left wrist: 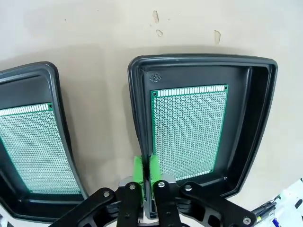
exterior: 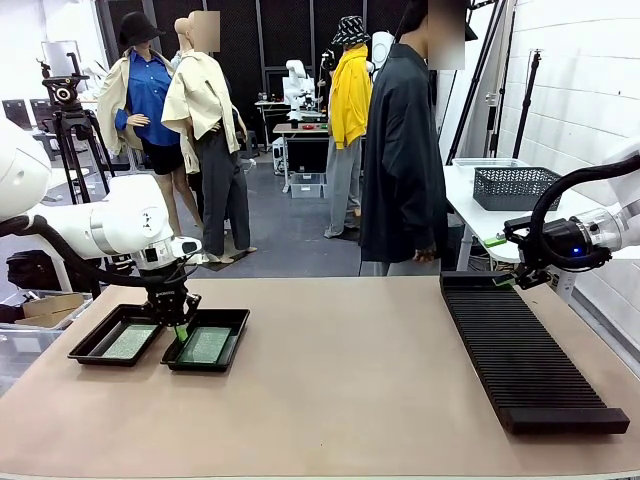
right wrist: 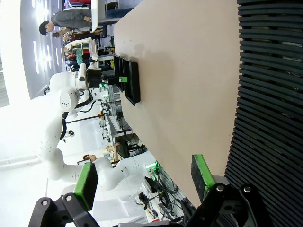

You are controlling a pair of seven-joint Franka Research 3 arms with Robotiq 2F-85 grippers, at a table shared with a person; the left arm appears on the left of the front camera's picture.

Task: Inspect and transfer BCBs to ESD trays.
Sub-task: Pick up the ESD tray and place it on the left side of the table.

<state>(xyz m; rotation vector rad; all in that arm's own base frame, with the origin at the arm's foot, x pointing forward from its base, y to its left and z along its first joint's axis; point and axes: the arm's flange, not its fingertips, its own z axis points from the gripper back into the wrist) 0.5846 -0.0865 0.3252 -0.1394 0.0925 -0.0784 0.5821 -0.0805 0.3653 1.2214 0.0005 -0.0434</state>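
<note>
The left claw [left wrist: 147,172] is pinched shut on the near rim of a black tray [left wrist: 258,127]. A green board [left wrist: 189,132] lies flat inside, just past its tips. The right claw [right wrist: 144,182] hangs wide open, holding nothing.

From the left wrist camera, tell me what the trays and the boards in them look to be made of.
ESD trays: most likely moulded plastic, black with a semi-gloss sheen; soft highlights run along the rounded, flared rims, and an embossed mark sits in one corner.
BCBs: probably fibreglass circuit laminate, matte green, covered in a fine grid of small holes with a pale strip of pads along one end.
</note>
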